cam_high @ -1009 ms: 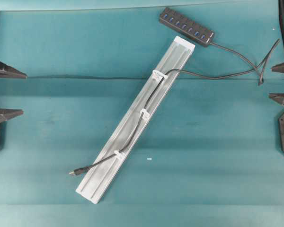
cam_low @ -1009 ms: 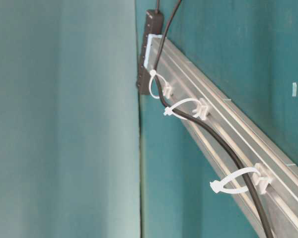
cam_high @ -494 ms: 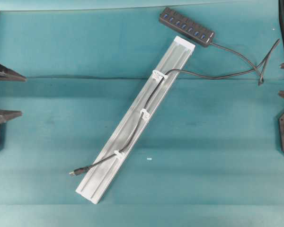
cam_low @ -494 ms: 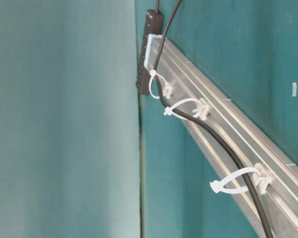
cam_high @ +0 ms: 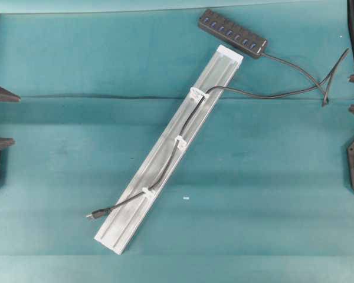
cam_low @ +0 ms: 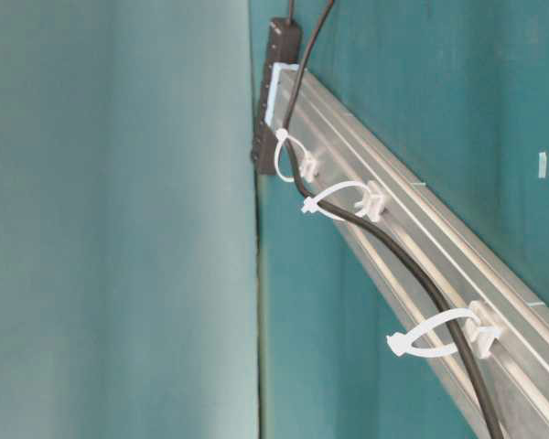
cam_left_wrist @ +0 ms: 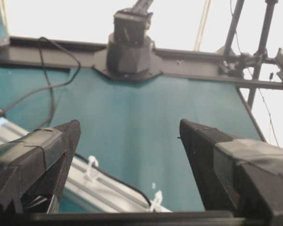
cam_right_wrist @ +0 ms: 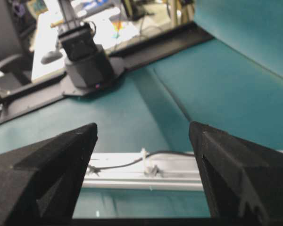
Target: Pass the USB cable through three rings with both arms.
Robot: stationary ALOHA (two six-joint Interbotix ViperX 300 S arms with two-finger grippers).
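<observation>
The USB cable (cam_high: 165, 168) already lies along the aluminium rail (cam_high: 135, 221), threaded through all three rings (cam_high: 180, 141), with its plug (cam_high: 92, 215) poking out over the rail's left edge near the lower end onto the teal surface (cam_high: 253, 194). At the rail's upper end the cord leaves the top ring and loops away toward the black hub (cam_high: 232, 32), which sits just beyond that end. Both arms sit well away from the rail: the left gripper (cam_left_wrist: 127, 155) is spread wide and empty, and the right gripper (cam_right_wrist: 144, 155) is likewise released, nothing between its fingers.

From here the risks look small, since the threading appears complete. The loose slack running from the top ring toward the hub lies near the right arm's side; a sweep of that arm could snag it and drag the cord back out of the rings. The plug extends only a little past the bottom ring, so even a modest tug might unthread that last loop.
</observation>
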